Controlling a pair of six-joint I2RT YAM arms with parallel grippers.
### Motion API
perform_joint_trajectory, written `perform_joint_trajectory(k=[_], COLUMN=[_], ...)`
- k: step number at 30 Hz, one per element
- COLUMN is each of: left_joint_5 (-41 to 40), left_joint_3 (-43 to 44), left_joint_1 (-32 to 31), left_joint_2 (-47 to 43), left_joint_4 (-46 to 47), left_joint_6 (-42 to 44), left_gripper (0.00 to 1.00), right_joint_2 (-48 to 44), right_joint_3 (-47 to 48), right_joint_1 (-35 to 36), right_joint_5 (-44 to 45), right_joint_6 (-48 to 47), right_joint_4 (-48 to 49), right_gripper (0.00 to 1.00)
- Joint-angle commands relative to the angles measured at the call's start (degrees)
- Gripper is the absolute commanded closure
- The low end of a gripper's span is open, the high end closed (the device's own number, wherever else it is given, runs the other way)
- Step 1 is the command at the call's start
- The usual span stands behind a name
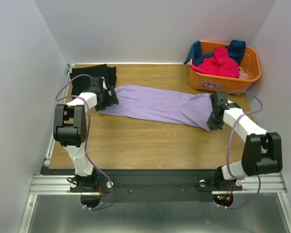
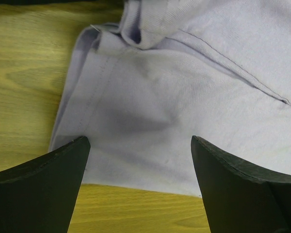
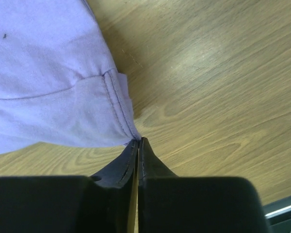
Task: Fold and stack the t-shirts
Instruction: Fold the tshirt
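- While the purple shirt (image 1: 160,104) lies stretched in a long band across the middle of the table (image 1: 136,141), the right gripper (image 1: 211,124) sits at its right end and the left gripper (image 1: 110,99) at its left end.
- In the right wrist view, the right gripper (image 3: 138,141) has its jaws pressed together on a hemmed corner of the purple shirt (image 3: 48,87). The wood of the table (image 3: 223,73) shows bare beside it.
- In the left wrist view, the left gripper (image 2: 140,145) is spread wide, its two dark fingers (image 2: 53,170) standing on either side of a stitched edge of the purple shirt (image 2: 160,97). Nothing is held between them, and it is not clear whether they touch the cloth.
- A black shirt (image 1: 87,75) lies flat at the far left corner of the table, just behind the left gripper.
- An orange basket (image 1: 203,80) stands at the far right corner, near the right end of the purple shirt.
- Inside the basket, a pink shirt (image 1: 220,63) is heaped on a teal shirt (image 1: 237,47), which hangs over the rim.
- A label (image 1: 213,86) with dark print sits on the basket's front wall. The writing is too small to read.
- No brand or other writing can be read on any shirt.
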Motion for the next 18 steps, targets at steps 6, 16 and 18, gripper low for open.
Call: perform_joint_trajectory(k=[6,16,18], left_joint_5=[-0.5,-0.1,-0.3], left_joint_3=[-1.8,-4.6,-4.8], left_joint_1=[2.6,3.1,3.2], left_joint_2=[0.9,1.3,1.3], left_joint_4=[-1.6,-0.2,0.0], left_joint_6=[1.4,1.2,1.2], left_gripper=[0.01,0.02,0.02], right_joint_2=[1.5,3.5,3.1], right_joint_3=[8.4,16.3,16.0], right_joint_1=[-0.5,-0.4,-0.4], right_joint_5=[5.3,16.9,19.7], right_joint_6=[-10.1,-21.5,-22.7], right_joint_4=[-1.3,-2.7,-2.8], right_gripper=[1.00,0.99,0.99])
